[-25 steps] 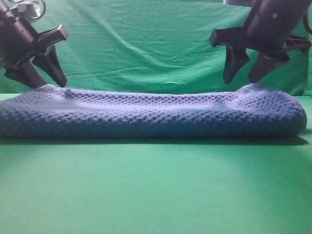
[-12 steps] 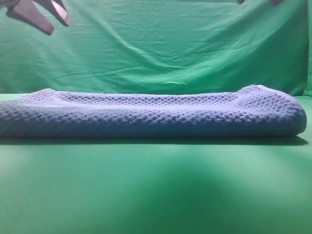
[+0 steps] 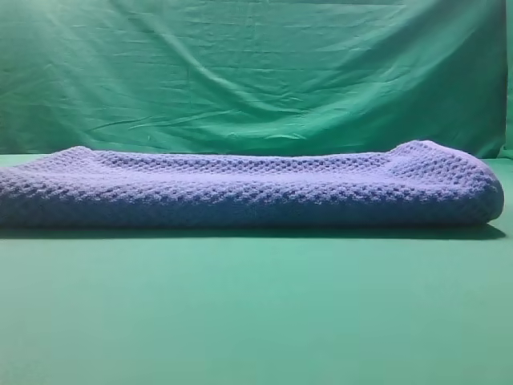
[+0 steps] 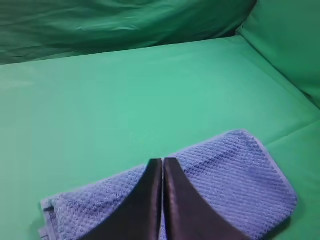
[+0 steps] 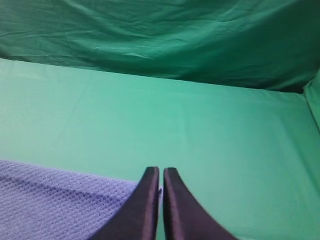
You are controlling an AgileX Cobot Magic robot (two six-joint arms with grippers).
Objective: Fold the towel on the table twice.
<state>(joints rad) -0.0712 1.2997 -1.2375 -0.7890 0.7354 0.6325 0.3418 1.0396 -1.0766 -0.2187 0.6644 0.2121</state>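
The blue-grey waffle-weave towel [image 3: 248, 188] lies folded in a long flat band across the green table [image 3: 256, 313]. No gripper shows in the exterior view. In the left wrist view my left gripper [image 4: 162, 162] is shut and empty, high above the towel [image 4: 225, 185], which lies below it with one folded end at the right. In the right wrist view my right gripper [image 5: 161, 172] is shut and empty above the table [image 5: 200, 130], with a corner of the towel [image 5: 55, 200] at the lower left.
A wrinkled green backdrop cloth [image 3: 256, 72] hangs behind the table. The same cloth shows at the top of the left wrist view [image 4: 125, 20] and of the right wrist view [image 5: 160, 35]. Bare table lies in front of the towel.
Both grippers, open just above the towel's two ends a second ago, rose up and left the exterior view. The towel has not moved.
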